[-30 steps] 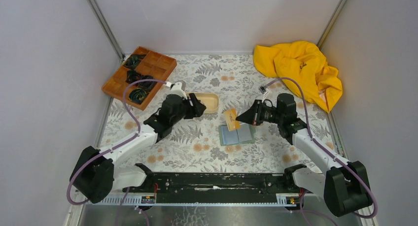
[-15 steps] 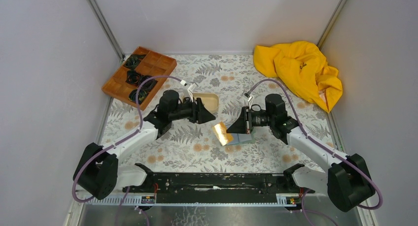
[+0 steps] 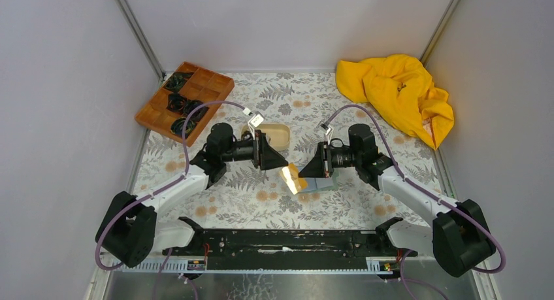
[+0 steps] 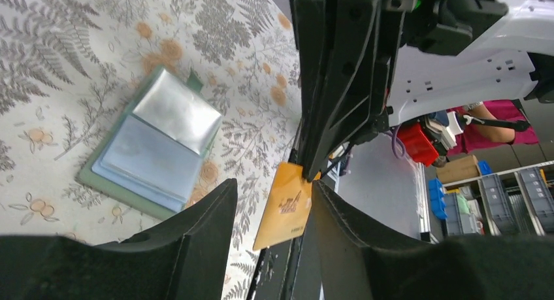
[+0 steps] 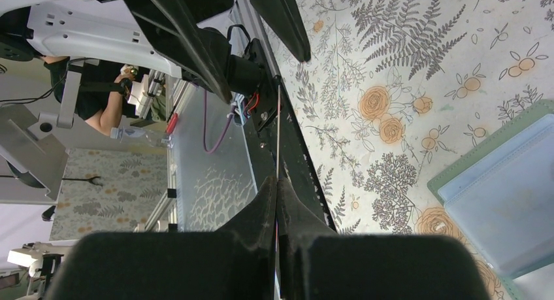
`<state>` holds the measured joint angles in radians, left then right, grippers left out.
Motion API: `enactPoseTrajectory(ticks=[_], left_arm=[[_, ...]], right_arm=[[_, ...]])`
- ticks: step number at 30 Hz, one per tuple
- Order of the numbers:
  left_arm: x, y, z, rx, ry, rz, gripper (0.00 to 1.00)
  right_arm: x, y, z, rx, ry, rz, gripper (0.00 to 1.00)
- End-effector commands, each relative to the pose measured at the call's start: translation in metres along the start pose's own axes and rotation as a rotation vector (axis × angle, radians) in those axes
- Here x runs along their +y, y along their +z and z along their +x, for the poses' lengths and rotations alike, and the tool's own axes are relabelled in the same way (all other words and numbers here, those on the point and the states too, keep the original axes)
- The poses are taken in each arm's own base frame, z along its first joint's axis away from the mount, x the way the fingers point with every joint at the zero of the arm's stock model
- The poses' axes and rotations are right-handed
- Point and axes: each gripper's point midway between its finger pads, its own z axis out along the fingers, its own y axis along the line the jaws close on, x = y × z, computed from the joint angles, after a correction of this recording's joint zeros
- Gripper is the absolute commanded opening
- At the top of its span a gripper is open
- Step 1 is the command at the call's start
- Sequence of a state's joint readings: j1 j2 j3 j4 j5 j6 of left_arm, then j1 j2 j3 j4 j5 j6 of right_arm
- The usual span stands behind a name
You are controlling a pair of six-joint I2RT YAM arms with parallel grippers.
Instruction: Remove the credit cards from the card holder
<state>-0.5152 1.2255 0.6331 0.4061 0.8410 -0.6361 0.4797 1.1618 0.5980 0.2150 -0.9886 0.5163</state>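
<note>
Since a second ago the right gripper (image 3: 304, 173) has carried the tan-orange credit card (image 3: 291, 180) leftward, and the left gripper (image 3: 279, 163) has come to meet it. The right jaws pinch the card's edge and hold it in the air, I judge for a handover. The left jaws stand part open, facing the card and not touching it. Just beyond, the card holder (image 3: 321, 183) lies open on the table.
</note>
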Motion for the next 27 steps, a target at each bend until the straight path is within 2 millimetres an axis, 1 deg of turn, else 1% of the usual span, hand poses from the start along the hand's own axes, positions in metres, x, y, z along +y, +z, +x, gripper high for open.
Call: enactPoseTrajectory(ticks=[1,2,4,6,7,14,16,19,22,25,26,27], left_arm=[[-0.010,-0.004,0.005,-0.006,0.023,0.070,0.52],[-0.008,-0.003,0.008,0.001,0.016,0.063,0.52],[-0.003,0.000,0.013,0.019,0.008,0.057,0.47],[-0.003,0.002,0.017,0.036,0.001,0.069,0.36],[-0.003,0.003,0.018,0.042,-0.001,0.074,0.33],[-0.009,0.005,0.026,0.072,0.003,0.118,0.27],[-0.006,0.006,0.029,0.083,-0.007,0.120,0.18],[-0.003,0.008,0.031,0.089,-0.023,0.116,0.00],[-0.003,0.008,0.036,0.105,-0.021,0.138,0.00],[-0.001,0.006,0.036,0.095,-0.021,0.138,0.00],[0.002,0.006,0.034,0.085,-0.024,0.128,0.00],[0.005,0.005,0.031,0.071,-0.026,0.113,0.00]], right_arm=[[0.019,0.001,-0.017,-0.015,-0.087,-0.055,0.00],[0.019,0.001,-0.018,-0.016,-0.089,-0.056,0.00],[0.020,0.001,-0.018,-0.016,-0.091,-0.056,0.00],[0.019,0.001,-0.018,-0.016,-0.092,-0.054,0.00],[0.018,0.002,-0.018,-0.014,-0.088,-0.054,0.00],[0.016,0.003,-0.017,-0.011,-0.080,-0.059,0.00],[0.016,0.003,-0.016,-0.009,-0.079,-0.058,0.00],[0.015,0.003,-0.016,-0.011,-0.083,-0.055,0.00],[0.016,0.002,-0.016,-0.012,-0.085,-0.057,0.00],[0.018,0.001,-0.015,-0.014,-0.091,-0.059,0.00],[0.018,0.001,-0.017,-0.026,-0.097,-0.049,0.06],[0.016,0.000,-0.019,-0.040,-0.103,-0.029,0.19]])
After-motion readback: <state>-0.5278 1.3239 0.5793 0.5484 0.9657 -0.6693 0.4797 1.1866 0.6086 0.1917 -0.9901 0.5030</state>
